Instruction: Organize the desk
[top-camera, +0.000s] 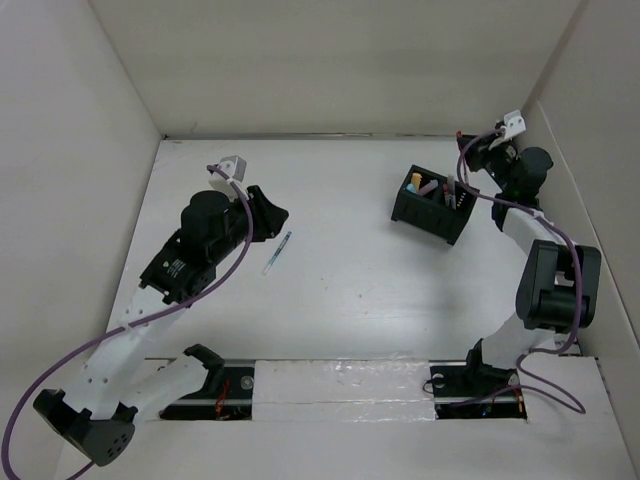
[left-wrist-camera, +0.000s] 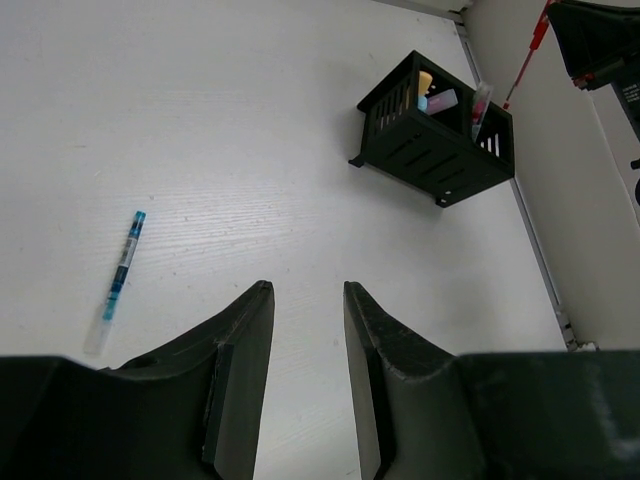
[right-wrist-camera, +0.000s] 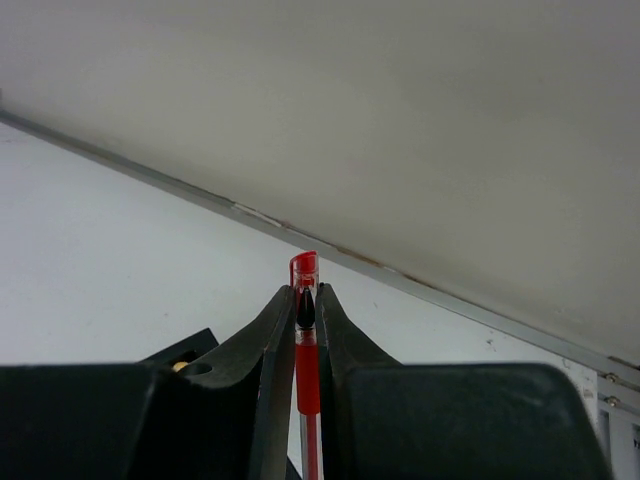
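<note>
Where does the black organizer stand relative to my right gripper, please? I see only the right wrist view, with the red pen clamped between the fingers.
Observer: In the top view, the black organizer stands on the desk. It is just left of the right gripper holding the red pen, and nearer the arm bases.
Operator: Thank you. Is anything else loose on the desk?
Observer: Yes, a blue pen lies flat beside the left gripper, whose fingers are open and empty.
</note>
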